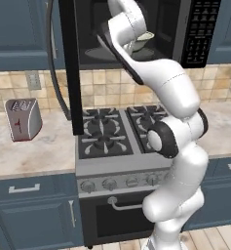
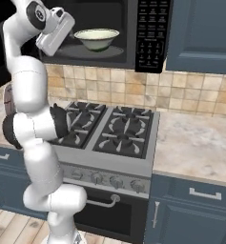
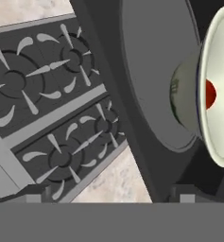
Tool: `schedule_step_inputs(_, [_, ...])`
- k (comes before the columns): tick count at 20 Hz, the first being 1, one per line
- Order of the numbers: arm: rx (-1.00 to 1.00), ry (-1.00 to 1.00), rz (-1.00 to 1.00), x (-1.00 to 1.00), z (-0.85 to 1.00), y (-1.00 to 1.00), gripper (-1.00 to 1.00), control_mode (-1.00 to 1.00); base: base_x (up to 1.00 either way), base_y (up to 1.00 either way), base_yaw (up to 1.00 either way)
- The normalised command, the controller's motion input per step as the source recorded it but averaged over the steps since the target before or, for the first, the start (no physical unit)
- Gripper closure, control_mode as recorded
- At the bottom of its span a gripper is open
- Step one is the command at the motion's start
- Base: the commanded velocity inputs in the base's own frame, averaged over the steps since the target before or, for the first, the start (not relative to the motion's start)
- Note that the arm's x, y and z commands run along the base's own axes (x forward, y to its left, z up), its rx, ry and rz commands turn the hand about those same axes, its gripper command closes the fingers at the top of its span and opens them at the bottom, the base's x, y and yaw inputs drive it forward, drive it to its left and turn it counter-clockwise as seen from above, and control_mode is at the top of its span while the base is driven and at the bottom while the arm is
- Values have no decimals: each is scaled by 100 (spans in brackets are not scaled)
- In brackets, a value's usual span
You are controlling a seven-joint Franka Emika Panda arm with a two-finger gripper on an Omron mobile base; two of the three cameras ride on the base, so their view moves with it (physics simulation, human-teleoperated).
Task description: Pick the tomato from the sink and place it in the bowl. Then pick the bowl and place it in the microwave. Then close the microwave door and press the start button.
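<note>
With the bowl set inside the microwave, the door comes next.

Left base view: the microwave door [image 1: 70, 63] stands swung out edge-on, left of the arm, its long axis upright; the bowl [image 1: 142, 41] peeks past the arm. Right base view: the bowl sits on the microwave [image 2: 133, 33] floor, just right of the tool [image 2: 66, 29]. Hand view: the tool's fingertips [image 3: 35, 193] stand spread and released, holding nothing; the tomato [image 3: 210, 93] lies in the bowl, above the stove [image 3: 52, 113].
</note>
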Motion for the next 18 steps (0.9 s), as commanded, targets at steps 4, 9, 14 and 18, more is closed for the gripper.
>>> schedule_step_inputs(4, [0,-26,5,-100,-77,0,-100,-100,0,0,0])
schedule_step_inputs(9, [0,-20,3,-100,-60,-4,-100,-100,0,0,0])
schedule_step_inputs(14, [1,-15,5,-100,-27,-26,-100,-100,0,0,0])
schedule_step_inputs(18, [-1,-4,8,-100,-54,2,-100,-100,0,0,0])
